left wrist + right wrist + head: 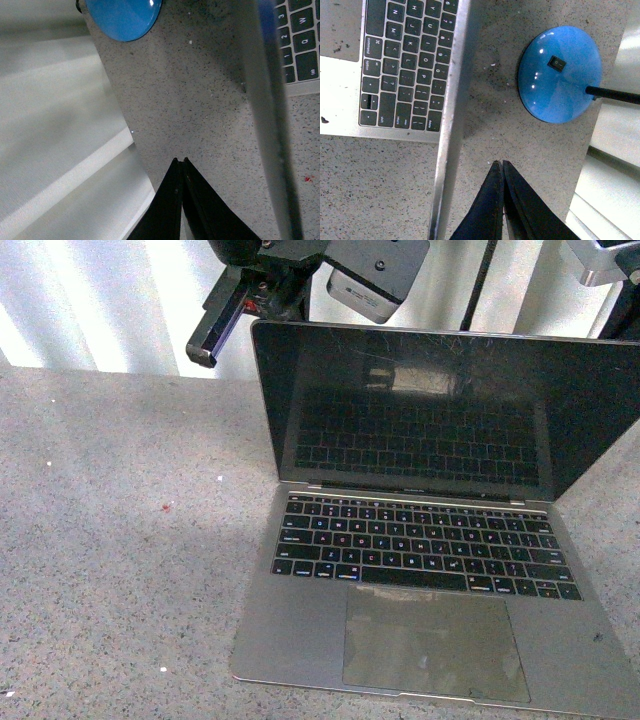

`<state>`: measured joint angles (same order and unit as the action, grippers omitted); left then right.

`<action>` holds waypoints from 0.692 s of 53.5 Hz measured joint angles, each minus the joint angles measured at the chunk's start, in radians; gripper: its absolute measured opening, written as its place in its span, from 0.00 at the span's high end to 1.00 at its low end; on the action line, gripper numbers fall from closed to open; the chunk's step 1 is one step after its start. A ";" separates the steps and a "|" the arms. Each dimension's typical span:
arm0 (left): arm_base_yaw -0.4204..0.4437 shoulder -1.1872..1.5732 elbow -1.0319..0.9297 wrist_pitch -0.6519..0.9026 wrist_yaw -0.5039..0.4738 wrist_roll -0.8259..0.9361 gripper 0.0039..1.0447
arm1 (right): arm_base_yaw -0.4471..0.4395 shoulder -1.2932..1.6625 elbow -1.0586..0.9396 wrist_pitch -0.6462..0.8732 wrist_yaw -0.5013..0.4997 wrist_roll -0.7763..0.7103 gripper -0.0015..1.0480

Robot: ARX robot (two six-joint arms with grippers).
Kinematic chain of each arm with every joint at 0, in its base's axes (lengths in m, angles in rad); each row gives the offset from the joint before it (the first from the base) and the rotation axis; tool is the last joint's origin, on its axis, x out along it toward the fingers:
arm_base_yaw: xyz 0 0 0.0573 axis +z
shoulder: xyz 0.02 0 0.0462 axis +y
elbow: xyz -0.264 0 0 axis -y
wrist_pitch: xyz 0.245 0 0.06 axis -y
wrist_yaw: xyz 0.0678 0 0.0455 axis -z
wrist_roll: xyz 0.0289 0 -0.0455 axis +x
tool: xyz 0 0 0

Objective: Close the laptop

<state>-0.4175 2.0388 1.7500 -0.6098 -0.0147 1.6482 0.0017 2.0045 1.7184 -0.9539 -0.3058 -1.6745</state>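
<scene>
Silver laptop (420,540) stands open, left hand (181,165) and right hand (499,167) behind it.

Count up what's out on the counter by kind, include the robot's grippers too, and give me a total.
Laptop: 1, the laptop, lid open
Lamp: 1, the blue lamp base, behind the lid
Grippers: 2, the left gripper and the right gripper, both shut and empty
Total: 4

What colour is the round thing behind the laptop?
Shiny blue lamp base, clearest in the right wrist view.
</scene>
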 joint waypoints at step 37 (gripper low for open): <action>-0.059 -0.051 -0.138 0.007 0.000 -0.036 0.97 | 0.022 -0.062 -0.163 0.015 -0.009 0.069 0.97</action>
<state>-0.4763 1.9873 1.6123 -0.6025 -0.0151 1.6123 0.0235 1.9427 1.5558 -0.9386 -0.3149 -1.6051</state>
